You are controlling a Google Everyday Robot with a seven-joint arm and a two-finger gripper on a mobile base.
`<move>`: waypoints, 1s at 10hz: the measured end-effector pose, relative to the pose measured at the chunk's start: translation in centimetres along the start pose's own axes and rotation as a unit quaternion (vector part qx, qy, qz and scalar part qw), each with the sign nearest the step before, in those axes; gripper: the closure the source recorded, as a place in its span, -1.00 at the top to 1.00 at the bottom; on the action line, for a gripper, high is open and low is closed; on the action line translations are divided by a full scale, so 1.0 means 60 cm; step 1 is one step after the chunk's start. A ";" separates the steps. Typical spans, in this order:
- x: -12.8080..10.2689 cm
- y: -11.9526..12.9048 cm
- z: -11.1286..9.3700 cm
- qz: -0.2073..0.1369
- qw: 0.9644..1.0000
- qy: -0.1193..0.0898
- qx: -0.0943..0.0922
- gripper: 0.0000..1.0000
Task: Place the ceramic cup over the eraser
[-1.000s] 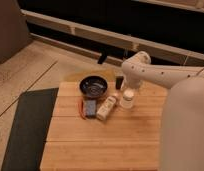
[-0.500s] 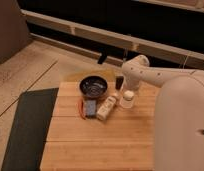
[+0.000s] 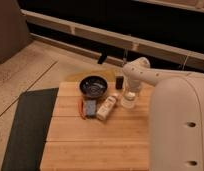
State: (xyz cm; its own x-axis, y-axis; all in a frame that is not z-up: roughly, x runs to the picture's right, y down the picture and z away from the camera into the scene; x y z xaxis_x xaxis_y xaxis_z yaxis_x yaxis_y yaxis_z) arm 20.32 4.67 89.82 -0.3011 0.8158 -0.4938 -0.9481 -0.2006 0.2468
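Since a second ago, my robot's white body (image 3: 177, 125) has grown to fill more of the right side, and the arm (image 3: 137, 70) has dipped a little. None of the things on the table have moved.

My gripper (image 3: 130, 91) hangs right of the bowl (image 3: 93, 86), just above the cup (image 3: 128, 101). I cannot tell how far open it is, or if it has hold of the cup. The cup sits on the table, to the right of the bowl and near it.

I am not sure which thing is the eraser. It may be the small dark block (image 3: 119, 82) just right of the bowl, or the blue thing (image 3: 89, 106) in front of the bowl. If I pick wrong, the cup lands on the wrong thing. The bottle (image 3: 107, 106) lies in front of the bowl and close to the cup, so a wide swing could knock it and make it roll. The cup is small and smooth, so it could slip or tip.

The table (image 3: 95, 145) is made of light wood planks. A dark mat (image 3: 25, 120) lies on the floor left of the bowl. The floor (image 3: 25, 65) is pale and speckled. Behind the bowl runs a long low rail (image 3: 85, 31) with darkness past it.
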 end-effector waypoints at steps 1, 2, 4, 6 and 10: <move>-0.001 -0.001 0.001 -0.001 1.000 0.000 0.004 -0.54; -0.003 0.000 0.002 -0.002 1.000 -0.001 0.005 -0.79; -0.004 0.002 0.001 0.001 1.000 -0.001 0.004 -1.00; -0.009 -0.002 -0.020 0.011 1.000 -0.006 0.001 -1.00; -0.010 -0.001 -0.108 0.021 0.999 -0.024 -0.008 -1.00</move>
State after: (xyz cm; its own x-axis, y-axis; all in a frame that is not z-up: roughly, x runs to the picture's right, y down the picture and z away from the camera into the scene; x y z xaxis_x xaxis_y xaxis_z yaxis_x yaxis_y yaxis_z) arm 19.90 0.71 84.69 -0.3361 0.8314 -0.4425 -0.9362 -0.2435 0.2536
